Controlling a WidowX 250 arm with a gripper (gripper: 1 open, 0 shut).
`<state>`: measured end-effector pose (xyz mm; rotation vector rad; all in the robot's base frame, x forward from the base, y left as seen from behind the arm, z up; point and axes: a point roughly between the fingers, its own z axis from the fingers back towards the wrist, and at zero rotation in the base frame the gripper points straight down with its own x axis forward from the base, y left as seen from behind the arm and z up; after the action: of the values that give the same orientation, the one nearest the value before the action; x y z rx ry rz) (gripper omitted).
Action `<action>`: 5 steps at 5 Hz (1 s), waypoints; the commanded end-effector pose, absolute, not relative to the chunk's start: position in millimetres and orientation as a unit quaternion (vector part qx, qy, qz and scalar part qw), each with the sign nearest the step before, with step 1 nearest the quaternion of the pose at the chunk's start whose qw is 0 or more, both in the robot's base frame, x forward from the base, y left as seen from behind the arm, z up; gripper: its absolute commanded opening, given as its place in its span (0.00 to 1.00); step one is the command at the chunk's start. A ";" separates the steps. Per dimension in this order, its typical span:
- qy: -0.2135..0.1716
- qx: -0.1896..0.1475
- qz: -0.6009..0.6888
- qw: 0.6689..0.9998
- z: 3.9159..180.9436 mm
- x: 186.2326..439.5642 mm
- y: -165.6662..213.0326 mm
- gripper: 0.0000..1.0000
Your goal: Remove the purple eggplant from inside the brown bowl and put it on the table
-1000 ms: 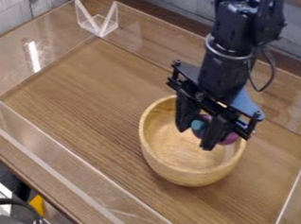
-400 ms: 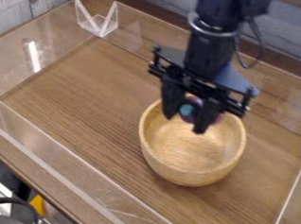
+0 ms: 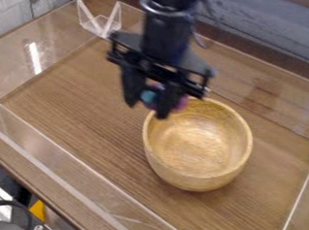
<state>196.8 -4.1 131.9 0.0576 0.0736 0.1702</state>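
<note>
The purple eggplant (image 3: 177, 102) hangs between the black fingers of my gripper (image 3: 155, 98), which is shut on it. Only a small purple patch shows beside the fingers, with a bit of blue next to it. The gripper is lifted above the far left rim of the brown bowl (image 3: 199, 146), partly over the table (image 3: 81, 94). The light wooden bowl stands at the right middle of the table, and its inside shows bare wood grain. The black arm reaches down from the top of the camera view.
Clear acrylic walls (image 3: 44, 53) edge the table on the left, back and front. A folded clear acrylic piece (image 3: 100, 19) stands at the far left corner. Bare tabletop stretches to the left of the bowl and in front of it.
The gripper has risen out of the bowl with the eggplant and moved left and toward the back, from over the bowl's right side to over its far left rim.
</note>
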 end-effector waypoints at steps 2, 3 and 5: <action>0.017 0.036 0.091 0.995 124.9 203.9 16.3 0.00; 0.018 0.041 0.077 0.996 113.7 208.5 2.6 0.00; 0.015 0.063 0.067 0.996 105.6 200.4 27.0 0.00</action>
<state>197.8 25.3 96.8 0.1221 0.0693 0.1339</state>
